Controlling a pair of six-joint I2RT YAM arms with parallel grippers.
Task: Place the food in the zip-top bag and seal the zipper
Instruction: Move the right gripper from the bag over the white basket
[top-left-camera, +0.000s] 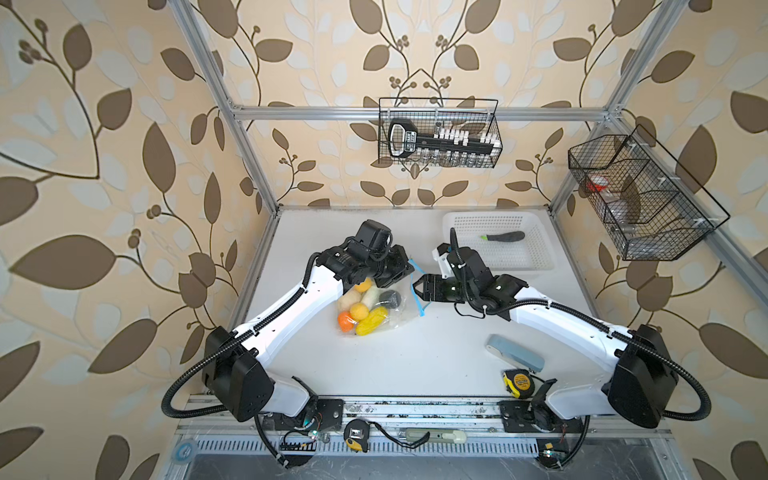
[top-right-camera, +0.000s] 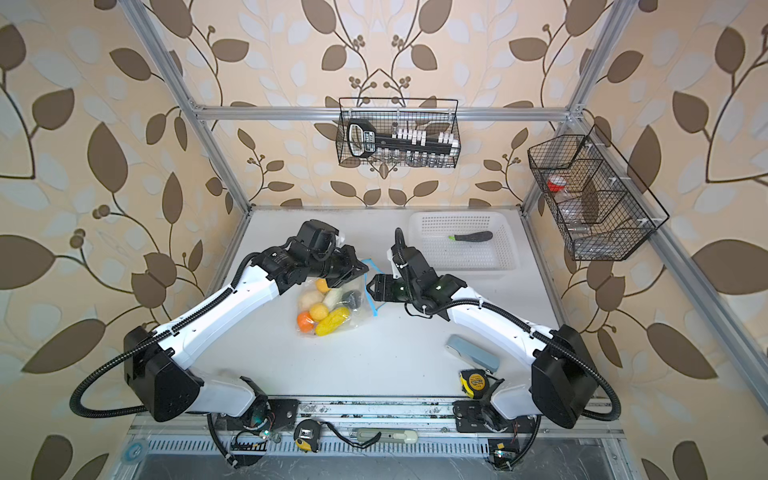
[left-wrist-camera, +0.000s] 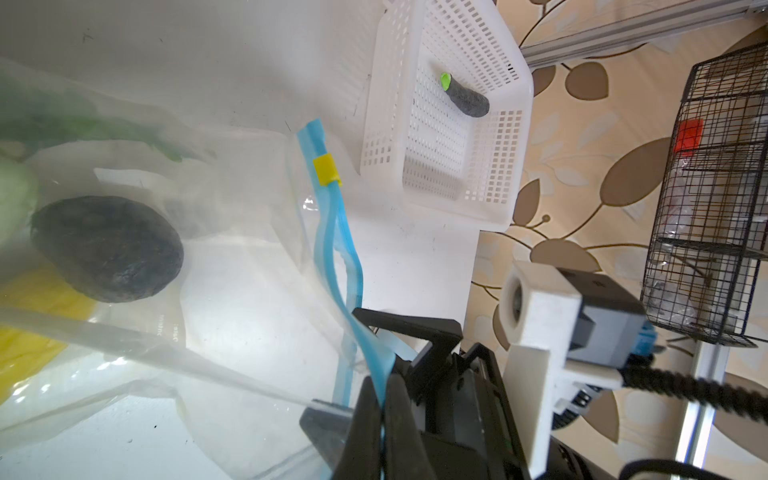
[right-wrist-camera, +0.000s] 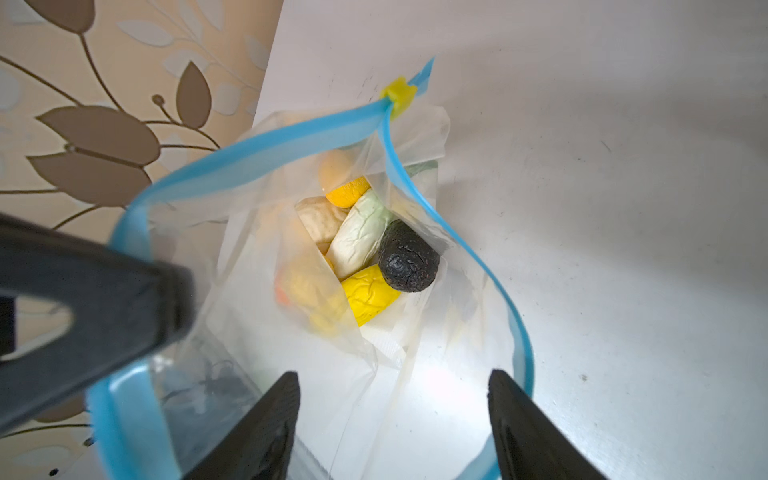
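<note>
Left gripper (top-left-camera: 405, 272) clamped on zipper (left-wrist-camera: 332, 232) at bag (top-left-camera: 376, 322) mouth; food (top-left-camera: 359, 311) sits inside bag, mid-table; zipper unsealed, slider (right-wrist-camera: 399, 94) at the end away from the grip; right gripper (top-left-camera: 417, 289) spread wide at the mouth, holding nothing; one dark-green piece (top-left-camera: 505, 237) lies in basket (top-left-camera: 457, 219).

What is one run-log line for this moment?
left claw: shut on zipper | right claw: open at bag mouth | zipper: open | food: most in bag, one dark piece in basket
</note>
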